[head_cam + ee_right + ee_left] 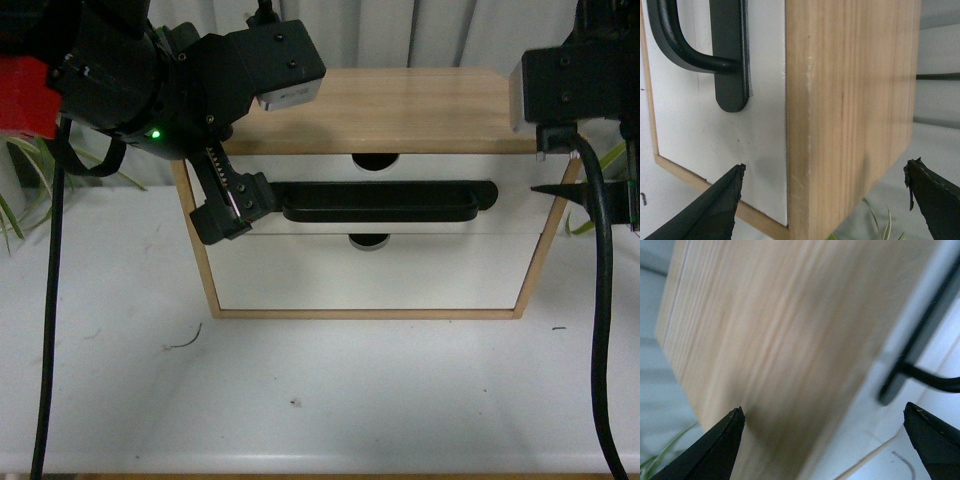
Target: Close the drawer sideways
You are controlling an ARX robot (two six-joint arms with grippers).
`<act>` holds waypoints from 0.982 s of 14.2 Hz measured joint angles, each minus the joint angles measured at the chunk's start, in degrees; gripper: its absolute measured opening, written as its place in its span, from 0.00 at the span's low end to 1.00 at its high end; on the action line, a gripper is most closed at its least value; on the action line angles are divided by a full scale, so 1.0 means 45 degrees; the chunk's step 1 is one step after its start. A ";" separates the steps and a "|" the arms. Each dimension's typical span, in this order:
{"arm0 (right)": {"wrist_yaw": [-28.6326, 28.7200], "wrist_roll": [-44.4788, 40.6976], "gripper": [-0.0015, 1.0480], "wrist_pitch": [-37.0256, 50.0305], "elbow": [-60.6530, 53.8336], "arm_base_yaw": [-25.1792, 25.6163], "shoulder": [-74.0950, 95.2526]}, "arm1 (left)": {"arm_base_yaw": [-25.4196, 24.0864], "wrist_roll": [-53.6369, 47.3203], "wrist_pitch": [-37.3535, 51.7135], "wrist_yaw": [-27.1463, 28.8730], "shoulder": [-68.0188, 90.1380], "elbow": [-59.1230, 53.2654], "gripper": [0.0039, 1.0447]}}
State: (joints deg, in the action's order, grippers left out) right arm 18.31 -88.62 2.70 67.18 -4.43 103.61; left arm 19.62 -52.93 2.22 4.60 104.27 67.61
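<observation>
A wooden cabinet (400, 105) stands on the white table. Its upper drawer (440, 168) has a white front, a long black bar handle (390, 200) and a half-round notch in its upper edge. I cannot tell how far it stands out. My left gripper (228, 212) is open at the cabinet's left side; in the left wrist view (822, 412) its fingers straddle the front corner of the wooden top (780, 330), with the handle (920, 340) beyond. My right gripper (585, 195) is open at the right side (825, 170), straddling the front corner of the wooden top, past the handle's end (727, 60).
A plain white drawer front (380, 280) sits below the handled one. Plant leaves show at the far left (20, 190) and behind the cabinet's right side (880, 220). Black cables (600, 330) hang from both arms over the white table (350, 400).
</observation>
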 joint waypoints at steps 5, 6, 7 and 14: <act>0.1146 0.2759 0.94 -0.0209 -0.1651 0.0277 -0.2759 | 0.0243 0.1239 -0.0291 -0.1161 -0.2953 -0.1681 0.94; 0.1156 0.3667 0.94 0.0437 -0.1996 0.0355 -0.3245 | 0.0029 0.1880 -0.0112 -0.1549 -0.3609 -0.1933 0.94; 0.0835 0.5051 0.94 0.1433 -0.2346 0.0413 -0.3716 | -0.0296 0.2691 0.0257 -0.1870 -0.4226 -0.2152 0.94; -0.3007 1.9934 0.94 0.4537 -0.7504 0.1166 -0.8636 | -0.5299 1.3109 0.2997 -0.1093 -1.0156 -0.8184 0.94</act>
State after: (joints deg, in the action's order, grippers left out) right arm 4.78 1.08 23.11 33.41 0.82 64.75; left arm -4.23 6.07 15.70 -0.32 58.57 30.79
